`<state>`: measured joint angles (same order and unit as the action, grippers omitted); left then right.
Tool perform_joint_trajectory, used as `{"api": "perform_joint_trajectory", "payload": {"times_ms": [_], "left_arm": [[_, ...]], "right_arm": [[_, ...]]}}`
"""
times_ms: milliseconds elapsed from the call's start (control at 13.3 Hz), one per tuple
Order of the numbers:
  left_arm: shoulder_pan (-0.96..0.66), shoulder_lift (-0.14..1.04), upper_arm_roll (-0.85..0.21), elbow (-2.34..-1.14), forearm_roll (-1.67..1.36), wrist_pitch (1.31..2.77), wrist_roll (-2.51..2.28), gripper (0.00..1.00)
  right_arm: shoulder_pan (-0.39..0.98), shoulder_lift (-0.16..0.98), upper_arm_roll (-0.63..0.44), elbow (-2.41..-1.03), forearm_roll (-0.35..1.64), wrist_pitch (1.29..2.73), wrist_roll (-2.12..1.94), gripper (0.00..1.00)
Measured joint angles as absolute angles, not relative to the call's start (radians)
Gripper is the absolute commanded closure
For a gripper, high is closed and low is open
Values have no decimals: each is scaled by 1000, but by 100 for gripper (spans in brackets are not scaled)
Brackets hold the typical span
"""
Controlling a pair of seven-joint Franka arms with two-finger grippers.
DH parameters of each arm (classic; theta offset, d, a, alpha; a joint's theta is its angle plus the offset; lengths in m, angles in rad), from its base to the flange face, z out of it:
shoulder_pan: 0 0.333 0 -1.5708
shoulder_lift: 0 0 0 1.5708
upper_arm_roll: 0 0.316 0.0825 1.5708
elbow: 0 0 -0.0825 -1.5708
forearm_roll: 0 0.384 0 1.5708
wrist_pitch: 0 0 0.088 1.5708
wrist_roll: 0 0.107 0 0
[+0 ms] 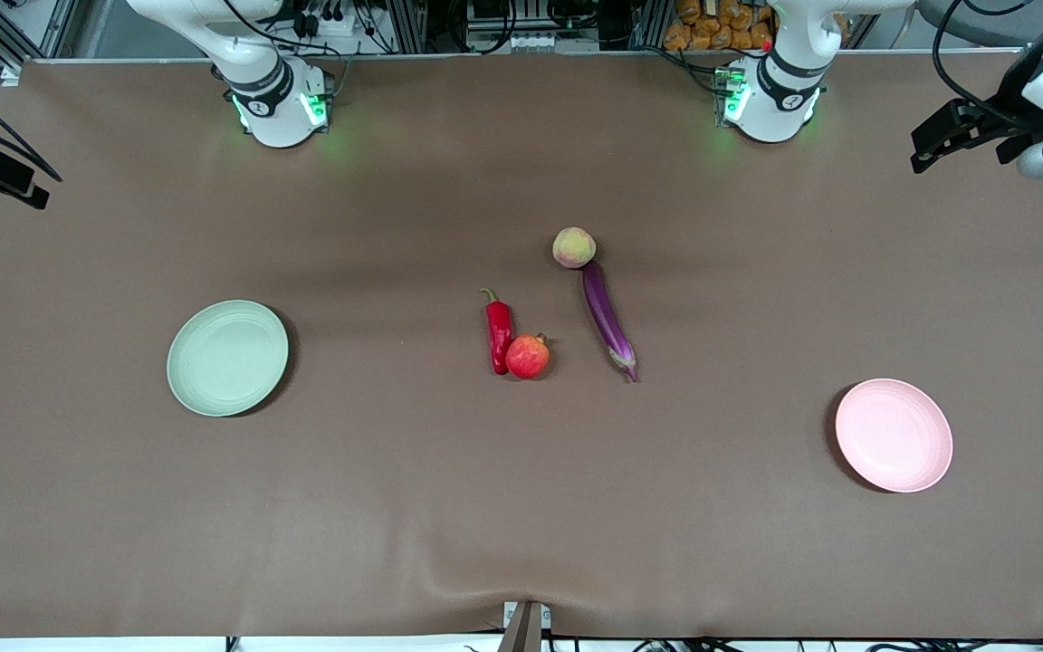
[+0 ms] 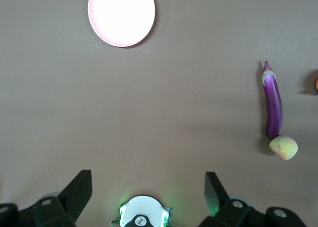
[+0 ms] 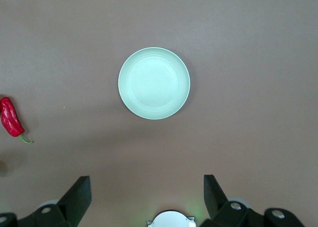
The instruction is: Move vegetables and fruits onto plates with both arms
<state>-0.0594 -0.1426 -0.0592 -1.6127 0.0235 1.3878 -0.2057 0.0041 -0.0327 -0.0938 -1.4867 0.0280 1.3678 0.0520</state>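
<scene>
Front view and, at its right edge, left wrist view: round red fruit

Wide brown matte cloth-covered surface (image 1: 521, 507), slight wrinkle at its near edge, grey metal frame rails (image 1: 449, 23) and tangled black cables (image 1: 322, 18) along its upper edge

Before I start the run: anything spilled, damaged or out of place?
Nothing stands out. The slim purple eggplant, red chili pepper, round red fruit and yellowish peach lie intact mid-table; the pale green plate and pink plate sit flat, both bare.
</scene>
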Motion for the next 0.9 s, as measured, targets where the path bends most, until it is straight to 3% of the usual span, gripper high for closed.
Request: {"api": "perform_joint_trajectory", "payload": {"times_ms": [904], "left_arm": [[-31, -106, -57, -1588, 24, 1386, -203, 0]], "right_arm": [[4, -31, -93, -1487, 28, 1368, 52, 0]]}}
